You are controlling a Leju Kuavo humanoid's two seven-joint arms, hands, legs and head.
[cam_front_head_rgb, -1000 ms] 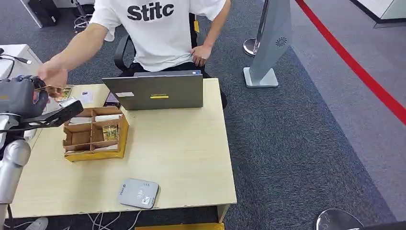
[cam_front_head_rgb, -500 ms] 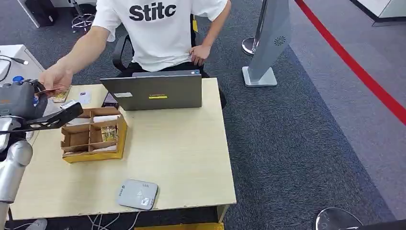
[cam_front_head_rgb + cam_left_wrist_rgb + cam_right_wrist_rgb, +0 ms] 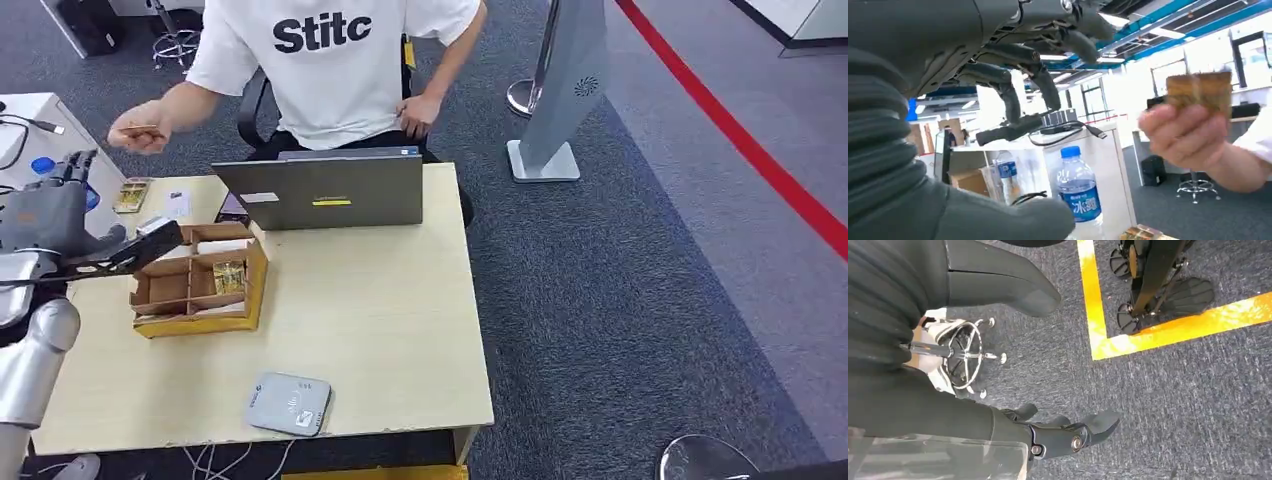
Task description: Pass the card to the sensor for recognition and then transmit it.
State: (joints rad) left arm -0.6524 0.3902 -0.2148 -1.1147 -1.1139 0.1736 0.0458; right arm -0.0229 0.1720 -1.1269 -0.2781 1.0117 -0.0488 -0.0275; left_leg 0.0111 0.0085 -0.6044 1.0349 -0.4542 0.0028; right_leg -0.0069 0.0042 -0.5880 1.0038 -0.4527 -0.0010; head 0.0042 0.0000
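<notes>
The card (image 3: 142, 127) is a small brownish one, pinched in the person's raised hand (image 3: 140, 135) beyond the table's far left corner. In the left wrist view the same card (image 3: 1199, 91) sticks up from that person's hand (image 3: 1184, 135), apart from my dark fingers (image 3: 1010, 97). My left hand (image 3: 52, 213) hovers over the table's left edge with its fingers spread and nothing in it. The grey card sensor (image 3: 289, 404) lies near the table's front edge. My right hand (image 3: 1058, 436) hangs over the carpet, holding nothing.
A cardboard box with compartments (image 3: 196, 281) sits just right of my left hand, with a card (image 3: 228, 275) in one cell. A grey laptop (image 3: 328, 190) stands at the table's back. More cards (image 3: 131, 195) lie at the back left. A water bottle (image 3: 1079, 192) is nearby.
The person has taken the card out of my left hand and lifted it up and away. My left hand has opened and sunk slightly towards me.
</notes>
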